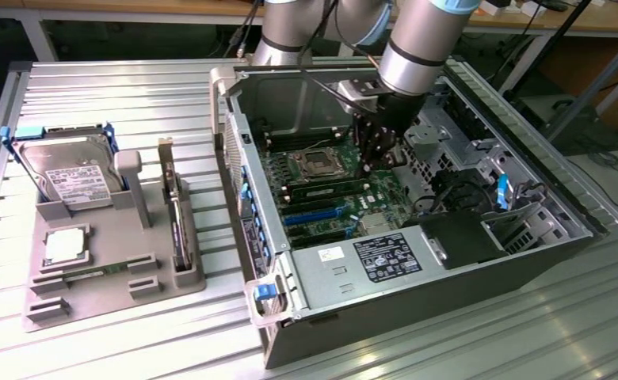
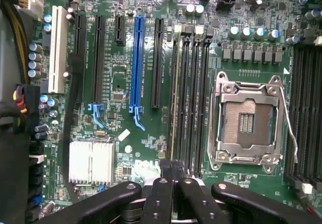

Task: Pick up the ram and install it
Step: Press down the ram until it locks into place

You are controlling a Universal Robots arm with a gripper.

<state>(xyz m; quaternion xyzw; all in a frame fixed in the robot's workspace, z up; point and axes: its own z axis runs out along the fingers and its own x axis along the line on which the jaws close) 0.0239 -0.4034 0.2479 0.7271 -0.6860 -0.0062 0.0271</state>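
Ram (image 2: 174,98) stands on edge in one of four memory slots (image 2: 193,98), the one farthest from single empty processor socket (image 2: 247,123), inside one open computer case (image 1: 415,261) on desk (image 1: 119,87). Fingers (image 2: 166,169) closed, holding nothing, tips just over ram's end. Gray tray (image 1: 97,301) at exterior view's left holds one hard drive (image 1: 71,178), one processor chip (image 1: 66,245), one upright card (image 1: 169,186)

We see ribbed, brushed metal in the table (image 1: 129,95), bare grey sheet metal in the computer case (image 1: 394,301), and matt grey plastic in the parts tray (image 1: 108,293). The hard drive (image 1: 71,178) has a shiny metal lid with a paper label. The motherboard (image 2: 121,73) is glossy green; its CPU socket (image 2: 246,121) frame is polished metal, its gripper (image 2: 172,171) matt black.
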